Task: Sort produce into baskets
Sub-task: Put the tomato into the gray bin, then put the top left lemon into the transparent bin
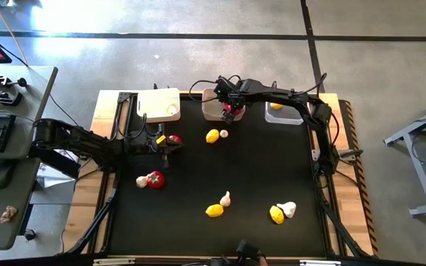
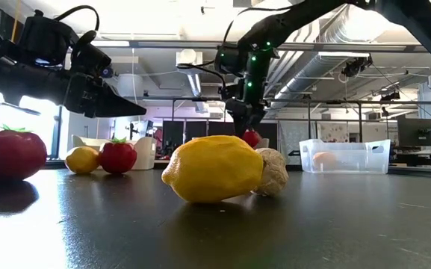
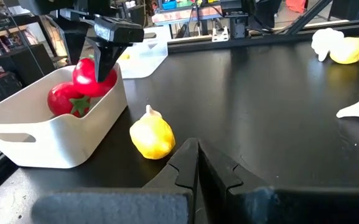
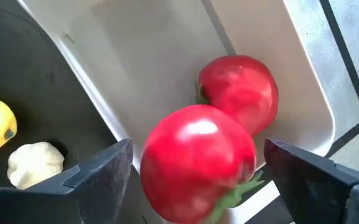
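My right gripper (image 4: 198,155) hangs open over the greyish-white middle basket (image 1: 214,106) at the table's far edge, pointing steeply down. A red tomato (image 4: 198,165) sits between its fingers with a thin gap on either side, just above a second tomato (image 4: 240,90) that lies in the basket. In the left wrist view the upper tomato (image 3: 95,78) shows below the fingers, over the lower tomato (image 3: 67,99). My left gripper (image 3: 191,165) is shut on nothing and stays low at the table's left side, next to a tomato (image 1: 174,139).
A white basket (image 1: 159,103) stands at the far left; a clear one (image 1: 292,115) at the far right holds a lemon (image 1: 275,106). Loose on the black mat: lemon (image 1: 212,136) with garlic (image 1: 224,134), two tomatoes, lemon (image 1: 214,210), lemon (image 1: 276,214), garlic (image 1: 288,209).
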